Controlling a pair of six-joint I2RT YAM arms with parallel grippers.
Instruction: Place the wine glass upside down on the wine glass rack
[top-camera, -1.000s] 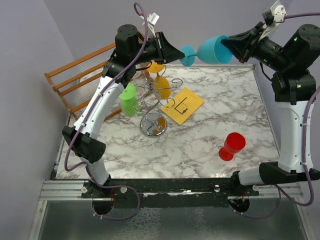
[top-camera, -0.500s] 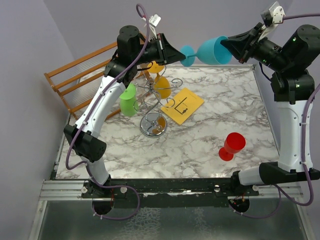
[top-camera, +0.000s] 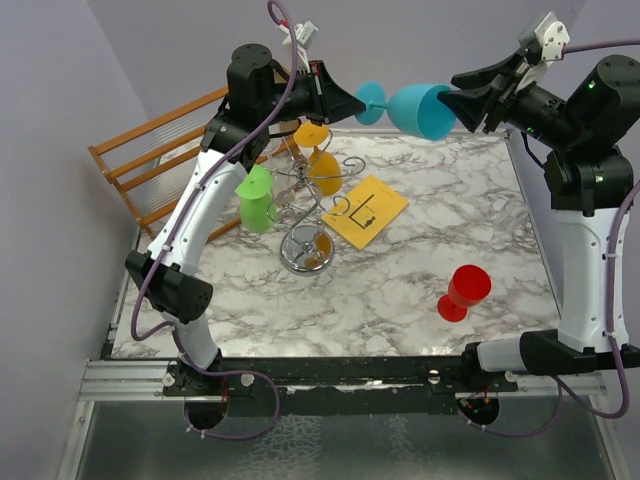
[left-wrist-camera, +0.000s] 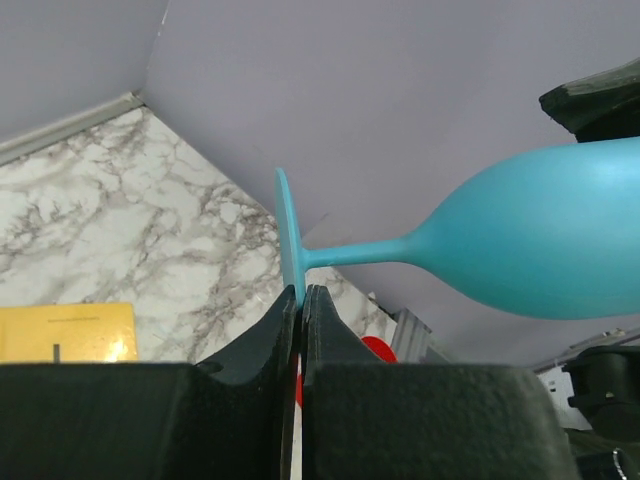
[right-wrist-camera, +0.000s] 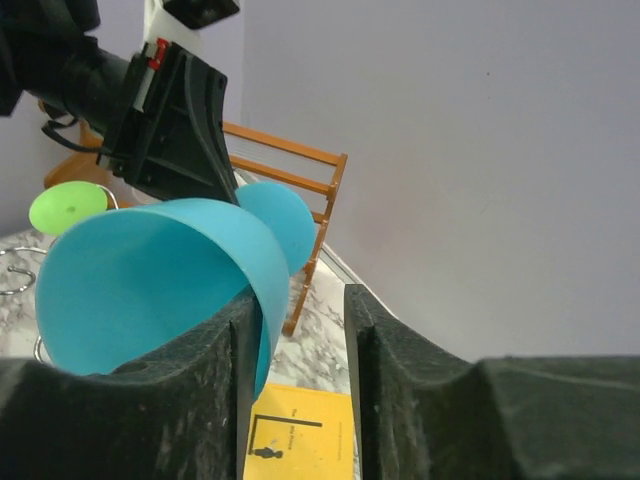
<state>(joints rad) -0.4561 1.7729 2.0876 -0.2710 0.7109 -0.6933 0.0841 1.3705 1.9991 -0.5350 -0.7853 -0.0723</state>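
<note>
Teal wine glass lies on its side in mid-air above the far edge of the marble surface. Its foot points left and its bowl mouth points right. The left claw is pinched tight on the edge of the foot. The right claw is partly spread across the bowl's rim, which rests against one finger and is clear of the other. Below, the chrome wine glass rack holds a green glass and an orange glass. A yellow card lies just beside the rack, and a red glass lies well apart.
</note>
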